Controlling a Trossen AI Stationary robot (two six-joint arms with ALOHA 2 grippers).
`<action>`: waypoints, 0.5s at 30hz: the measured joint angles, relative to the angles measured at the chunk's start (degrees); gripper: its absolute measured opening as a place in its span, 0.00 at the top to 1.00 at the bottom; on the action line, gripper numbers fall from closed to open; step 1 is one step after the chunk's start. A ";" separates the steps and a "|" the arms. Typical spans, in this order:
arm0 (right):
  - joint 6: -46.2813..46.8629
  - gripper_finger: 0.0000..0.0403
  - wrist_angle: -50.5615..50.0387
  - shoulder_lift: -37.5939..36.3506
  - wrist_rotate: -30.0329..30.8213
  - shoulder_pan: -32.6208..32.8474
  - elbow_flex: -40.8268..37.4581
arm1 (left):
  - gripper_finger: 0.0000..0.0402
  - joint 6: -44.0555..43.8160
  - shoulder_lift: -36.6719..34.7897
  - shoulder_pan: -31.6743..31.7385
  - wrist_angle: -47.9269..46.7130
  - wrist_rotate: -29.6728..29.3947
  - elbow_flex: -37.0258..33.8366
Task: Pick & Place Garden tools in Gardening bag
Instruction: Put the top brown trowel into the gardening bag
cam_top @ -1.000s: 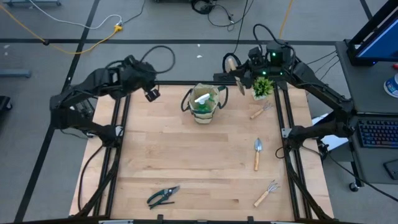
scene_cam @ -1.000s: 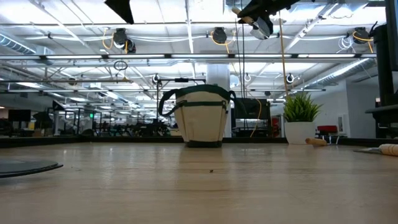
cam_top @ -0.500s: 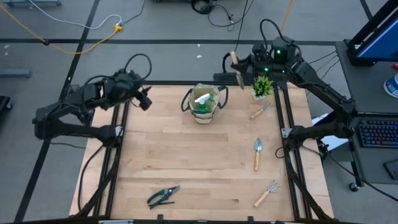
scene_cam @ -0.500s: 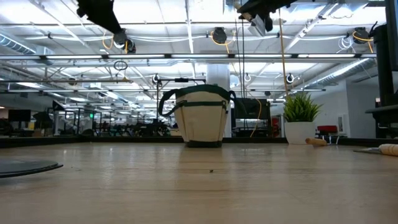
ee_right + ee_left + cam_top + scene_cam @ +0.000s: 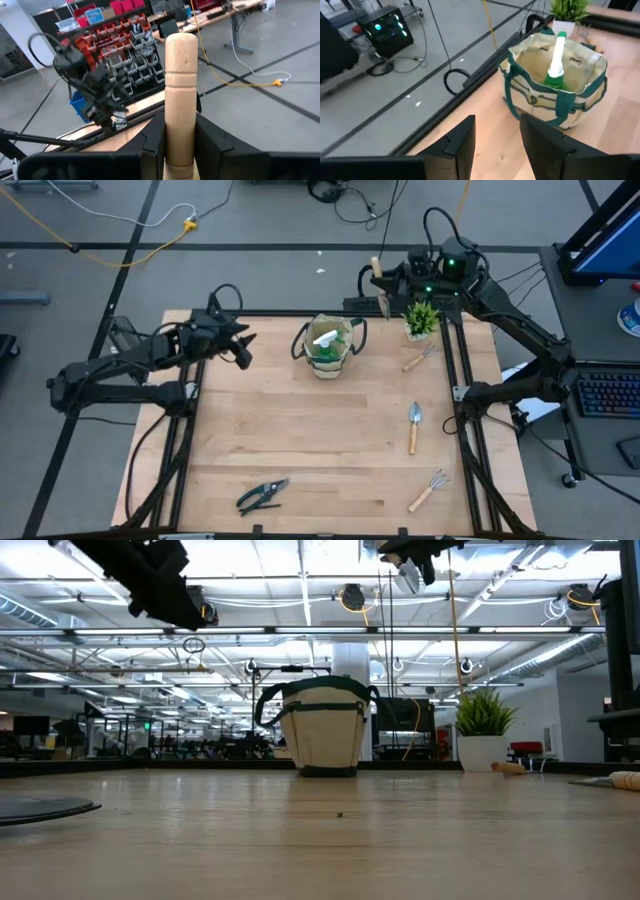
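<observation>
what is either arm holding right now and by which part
The right pincer grips a wooden-handled tool by its handle, above the table's far edge beyond the bag. The left pincer is open and holds nothing.

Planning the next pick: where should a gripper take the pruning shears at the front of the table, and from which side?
Grip the pruning shears across the pivot, where the dark handles meet the blades, coming straight down from above. They lie flat on the table, handles spread toward the front-left, blades pointing back-right, so the narrow middle probably fits best. Nothing crowds them. The left gripper is open and on that side.
</observation>
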 joint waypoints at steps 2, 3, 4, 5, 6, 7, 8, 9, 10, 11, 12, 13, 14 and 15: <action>0.12 0.85 1.25 0.00 -0.08 0.15 0.00 | 0.60 -0.69 -0.29 0.65 3.47 1.40 -2.46; 0.22 0.85 2.02 0.00 -0.09 0.27 0.00 | 0.60 -1.09 -0.33 0.93 5.01 1.86 -3.62; 0.21 0.85 2.69 0.00 -0.11 0.41 0.00 | 0.60 -1.33 -0.33 1.23 6.78 2.50 -4.82; 0.22 0.85 3.24 0.00 -0.15 0.50 0.00 | 0.60 -1.47 -0.32 1.52 8.38 3.15 -5.92; 0.23 0.85 3.70 0.00 -0.16 0.69 0.00 | 0.60 -1.62 -0.32 1.83 9.79 3.71 -6.94; 0.22 0.85 4.09 0.00 -0.15 0.94 0.00 | 0.60 -1.82 -0.32 2.07 11.27 4.22 -7.90; 0.22 0.85 4.63 0.02 -0.15 1.21 0.00 | 0.60 -2.15 -0.32 2.38 12.98 4.40 -8.94; 0.22 0.85 5.27 0.02 -0.14 1.52 0.00 | 0.60 -2.59 -0.33 2.55 14.15 4.46 -9.77; 0.22 0.85 5.78 0.02 -0.17 1.94 0.00 | 0.60 -2.82 -0.33 2.77 14.92 4.44 -10.57; 0.22 0.85 6.20 0.02 -0.18 2.36 0.00 | 0.60 -2.90 -0.32 3.00 15.71 4.45 -11.26; 0.18 0.85 6.49 0.02 -0.20 2.80 0.00 | 0.60 -2.91 -0.32 3.11 16.76 4.46 -11.94; 0.15 0.85 7.02 0.02 -0.28 3.26 -0.21 | 0.60 -2.97 -0.33 3.24 17.78 4.46 -12.57; 0.24 0.85 8.47 0.02 -0.93 3.66 -0.77 | 0.60 -3.03 -0.34 3.44 18.29 4.46 -13.00; 0.64 0.85 10.23 0.02 -2.45 3.94 -1.51 | 0.60 -3.03 -0.32 3.64 18.39 4.46 -13.26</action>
